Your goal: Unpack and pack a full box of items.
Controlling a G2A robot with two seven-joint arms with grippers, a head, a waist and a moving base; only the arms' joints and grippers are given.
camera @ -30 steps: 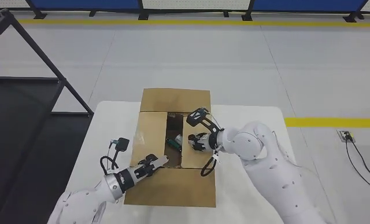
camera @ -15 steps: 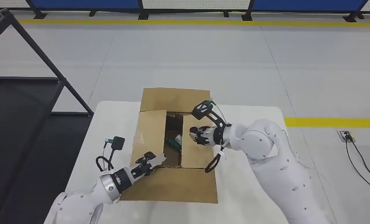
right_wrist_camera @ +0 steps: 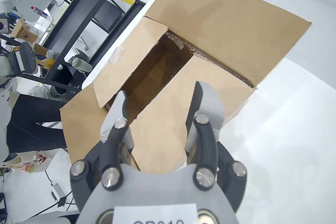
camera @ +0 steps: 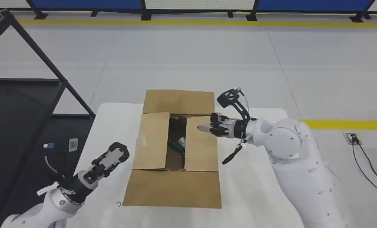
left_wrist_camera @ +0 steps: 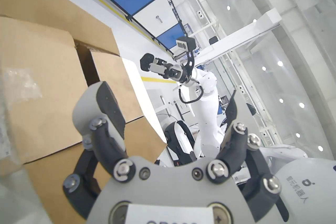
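The brown cardboard box (camera: 177,181) stands on the white table with its far and near flaps folded outward and its two side flaps half lowered over a narrow opening. Small items (camera: 178,145) lie inside, mostly hidden. My right gripper (camera: 205,127) hovers open and empty over the far end of the right side flap (right_wrist_camera: 162,114); the dark opening (right_wrist_camera: 157,70) lies just beyond its fingers (right_wrist_camera: 207,99). My left gripper (camera: 116,151) is open and empty, off the box's left side near the table edge. In the left wrist view the left gripper (left_wrist_camera: 170,107) points toward my right arm, not the box (left_wrist_camera: 39,64).
A black metal rack (camera: 35,69) stands left of the white table (camera: 253,181). A small hook-shaped piece (camera: 119,203) lies on the table by the box's near left corner. Bare table surface lies right of the box.
My left gripper has drawn back from the box's near left flap to the table's left side. My right gripper has shifted right and farther back, away from the opening.
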